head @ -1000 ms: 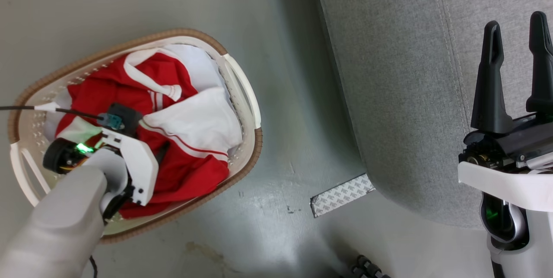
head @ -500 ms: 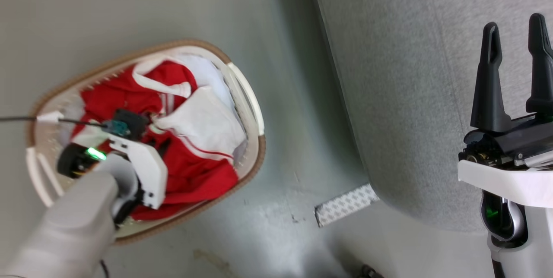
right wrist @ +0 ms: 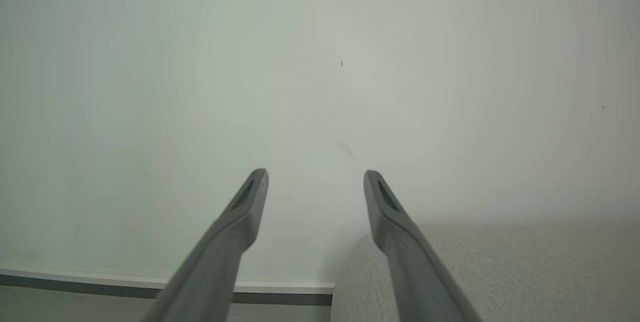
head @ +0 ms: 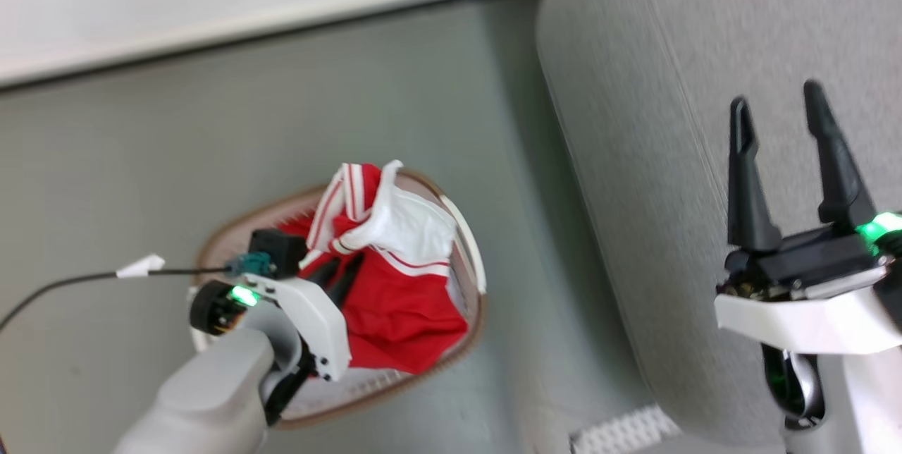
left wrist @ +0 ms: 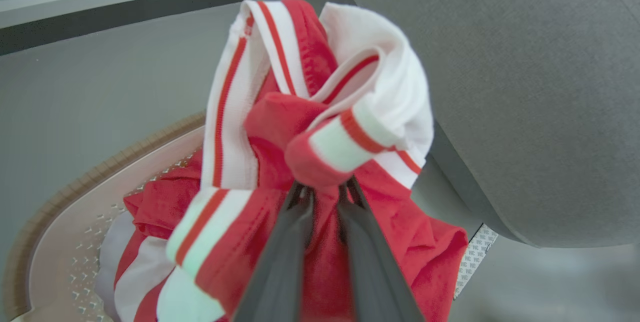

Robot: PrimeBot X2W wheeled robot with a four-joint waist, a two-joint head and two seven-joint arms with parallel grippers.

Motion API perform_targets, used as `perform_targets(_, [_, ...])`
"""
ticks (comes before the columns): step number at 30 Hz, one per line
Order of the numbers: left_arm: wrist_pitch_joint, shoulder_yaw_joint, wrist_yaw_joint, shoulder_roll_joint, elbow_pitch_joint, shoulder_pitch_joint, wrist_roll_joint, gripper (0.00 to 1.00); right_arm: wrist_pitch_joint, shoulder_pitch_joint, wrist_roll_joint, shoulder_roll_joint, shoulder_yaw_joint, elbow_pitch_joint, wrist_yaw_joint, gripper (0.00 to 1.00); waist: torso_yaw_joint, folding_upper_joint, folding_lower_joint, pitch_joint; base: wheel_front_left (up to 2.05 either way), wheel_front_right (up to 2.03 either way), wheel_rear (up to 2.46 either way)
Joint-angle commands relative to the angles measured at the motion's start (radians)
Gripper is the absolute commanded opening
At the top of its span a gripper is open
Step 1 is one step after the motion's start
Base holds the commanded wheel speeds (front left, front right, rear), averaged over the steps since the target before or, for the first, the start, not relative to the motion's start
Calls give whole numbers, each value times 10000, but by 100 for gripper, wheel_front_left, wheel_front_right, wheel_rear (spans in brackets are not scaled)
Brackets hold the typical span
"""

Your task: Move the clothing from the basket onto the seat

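The clothing (head: 402,299), red with white panels and stripe trim, is bunched and pulled up out of the basket (head: 466,228), an oval cream tub with a brown rim on the floor. My left gripper (head: 344,265) is shut on a fold of the clothing (left wrist: 280,112). In the left wrist view its gripper (left wrist: 325,188) pinches the red fabric, with the basket (left wrist: 75,212) below. The grey seat (head: 634,158) stands to the right of the basket. My right gripper (head: 775,98) hovers open over the seat. In the right wrist view the gripper (right wrist: 316,176) holds nothing.
A pale wall with a baseboard (head: 211,3) runs behind the grey floor. A patterned strip (head: 620,433) lies on the floor by the seat's corner (left wrist: 525,87). A black cable with a white tag (head: 141,266) trails left from my left wrist.
My left gripper has shut on the clothing and raised a bunch of it above the basket. The head camera has tilted up, bringing the wall into view. The right gripper stays open.
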Motion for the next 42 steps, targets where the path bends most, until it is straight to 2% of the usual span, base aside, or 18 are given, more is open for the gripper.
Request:
perform_targets(1, [-164,-40,17,-29,-77,198,-92,0,8,206,-106,-16,15,101,-21,100,714,0,1,-1079,0,0,0])
perform_targets(8, [-460,248,17,-265,-753,556,-416,0,8,950,-146,-135,-59,529,-21,100,1287,0,1,-2535,0,0,0])
perform_targets(13, [-471,1127,59,-163,-1762,715,-262,0,8,1493,33,-231,53,717,-21,100,1570,0,1,-3312,0,0,0])
perform_targets(18, [-468,1938,323,-16,-3075,1007,153,0,8,1879,185,-338,265,903,-21,100,1723,0,1,-3930,0,0,0])
perform_targets(32, [-275,2574,1275,430,-6501,956,851,0,8,2370,439,-527,691,1106,-21,100,2100,0,1,-4604,0,0,0])
perform_targets(40, [-1,2523,1605,516,-7246,1133,823,0,8,2297,492,-643,1044,1150,-21,100,2175,0,1,-4657,0,0,0])
perform_targets(42, [16,2505,1644,547,-7301,1168,817,0,8,2305,907,-546,1152,1103,-21,100,2177,0,1,-4664,0,0,0])
